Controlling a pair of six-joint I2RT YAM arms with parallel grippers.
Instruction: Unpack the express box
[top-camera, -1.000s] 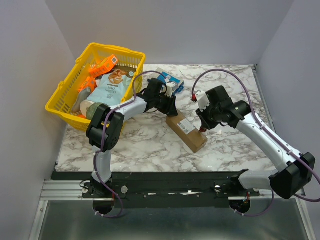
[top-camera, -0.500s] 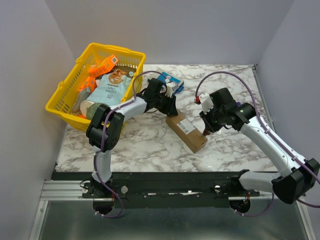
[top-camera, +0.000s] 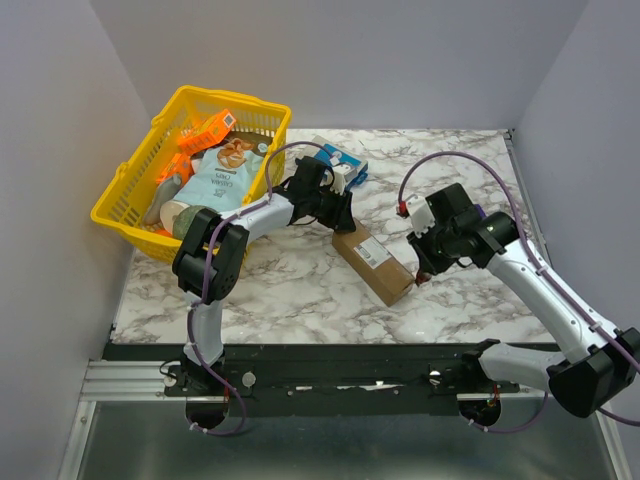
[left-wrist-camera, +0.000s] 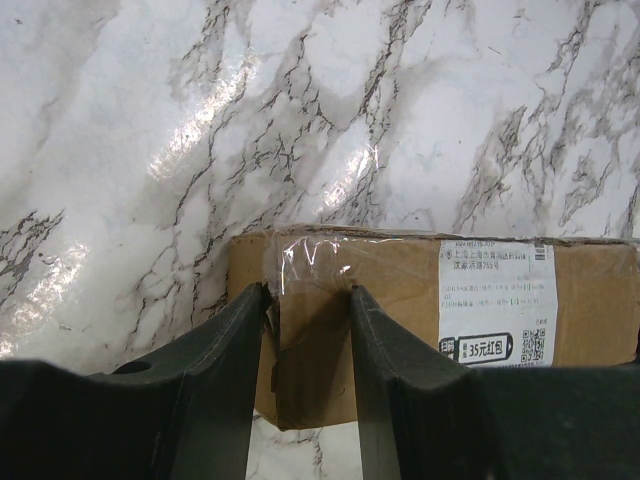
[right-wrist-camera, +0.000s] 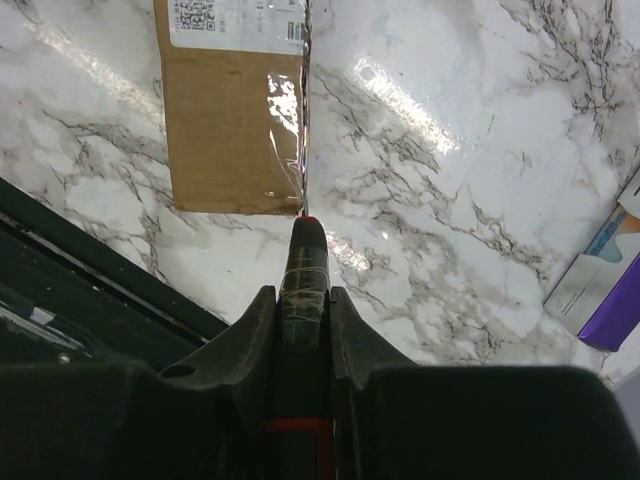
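- Top external view: the express box (top-camera: 372, 262) lies flat on the marble table (top-camera: 300, 290), near the middle and towards the front edge. It is set at a slant, with its white label (top-camera: 376, 255) facing up.
- The left gripper (top-camera: 342, 218) is at the box's far end. The right gripper (top-camera: 416, 272) is at the near end, just beside the corner.
- A yellow basket (top-camera: 118, 205) of packets stands at the table's far left, well apart from the box. A small blue-and-white box (top-camera: 340, 160) lies beyond the left gripper.
- Left wrist view: the left gripper (left-wrist-camera: 308, 292) has its jaws spread. The two dark fingers (left-wrist-camera: 235, 370) sit over the taped end of the express box (left-wrist-camera: 400, 265), with a strip of brown card and clear tape showing between them. Whether the pads press on the card cannot be told.
- Right wrist view: the right gripper (right-wrist-camera: 301, 300) is clenched on a thin black tool (right-wrist-camera: 303, 255) with a red tip. The tip is at the box's short end — right where the shiny tape seam (right-wrist-camera: 290, 120) meets the edge.
- In that view the express box (right-wrist-camera: 225, 130) runs away from the tool, and its label (right-wrist-camera: 235, 20) is cut off by the top of the frame.
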